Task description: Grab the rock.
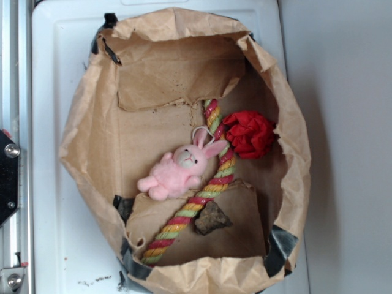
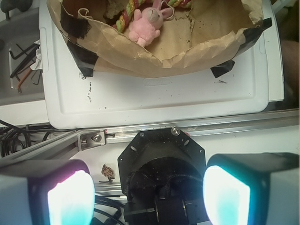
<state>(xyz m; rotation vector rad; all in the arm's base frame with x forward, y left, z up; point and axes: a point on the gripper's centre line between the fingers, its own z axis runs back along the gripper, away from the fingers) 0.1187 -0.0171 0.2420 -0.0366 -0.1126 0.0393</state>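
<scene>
White tray [image 1: 55,122] carries a brown paper bag [image 1: 79,147], rim rolled down and taped at the corners; metal rail along one side. Wrist view: gripper [image 2: 149,197] sits well back from the bag, over the rail and base, w/ both pads [image 2: 70,199] spread wide and nothing between them. We judge the task not yet begun: no contact w/ the rock [image 1: 212,218]. Rock lies on the bag floor near the lower rim in the exterior view, just beside the striped rope [image 1: 202,193], apart from the pink bunny [image 1: 177,171] and red ball [image 1: 250,135]. Left to do: travel over the rim, descend, close on the rock. Room: bag walls stand up all round, so we expect entry from above only; the rope flanks one side of the rock, and a raised paper flap lies under it.
</scene>
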